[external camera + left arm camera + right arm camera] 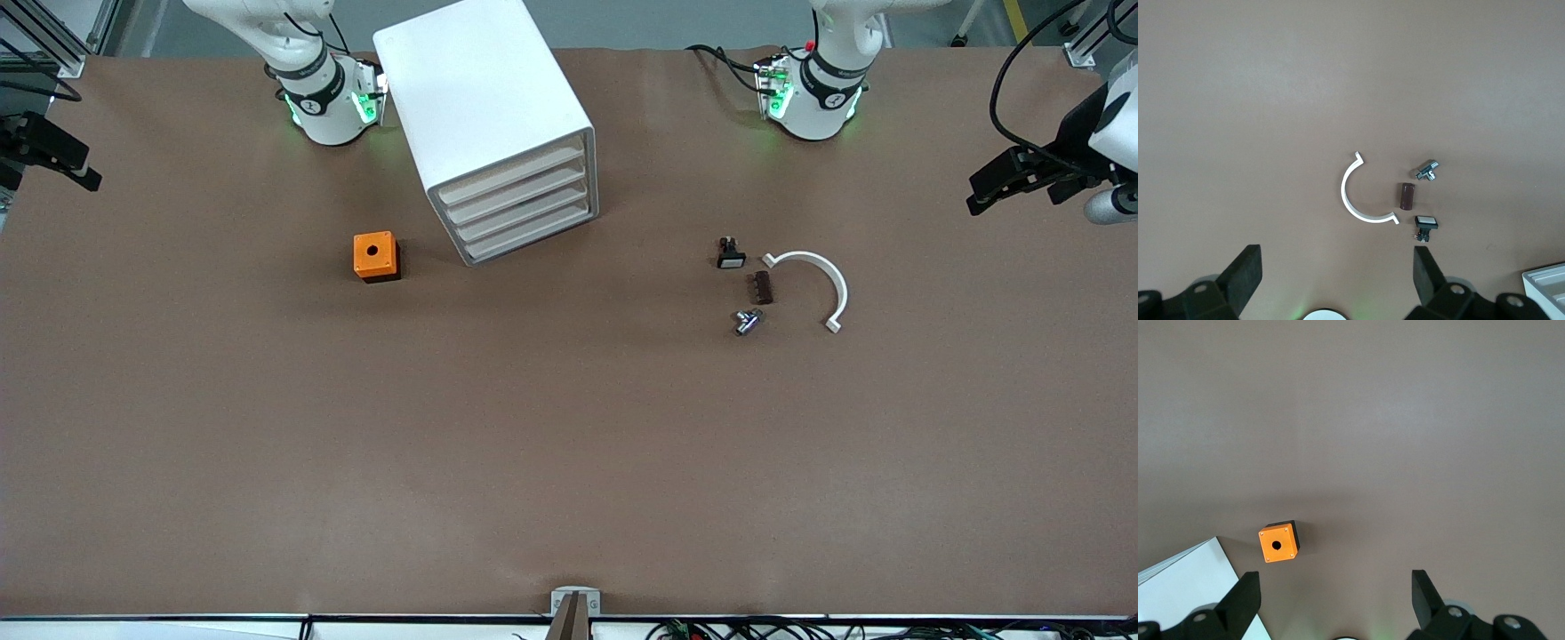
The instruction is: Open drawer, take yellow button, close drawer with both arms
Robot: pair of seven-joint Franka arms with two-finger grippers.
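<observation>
The white cabinet [484, 84] stands between the two arm bases, and its four drawer fronts are all flush. The uppermost drawer [511, 167] is shut. The button is in plain view on the table. My left gripper [991, 187] is open and empty, held high at the left arm's end of the table; in the left wrist view [1337, 257] it is over bare table near the small parts. My right gripper [76, 169] is open and empty, held high at the right arm's end; in the right wrist view [1335, 580] it is over bare table beside the cabinet [1185, 587].
An orange cube with a round hole [374, 255] [1277, 543] sits beside the cabinet toward the right arm's end. Toward the left arm's end lie a white half-ring [811, 256] [1343, 192], a black part with a white face [731, 255] [1425, 223], a brown block [763, 287] and a metal fitting [747, 321].
</observation>
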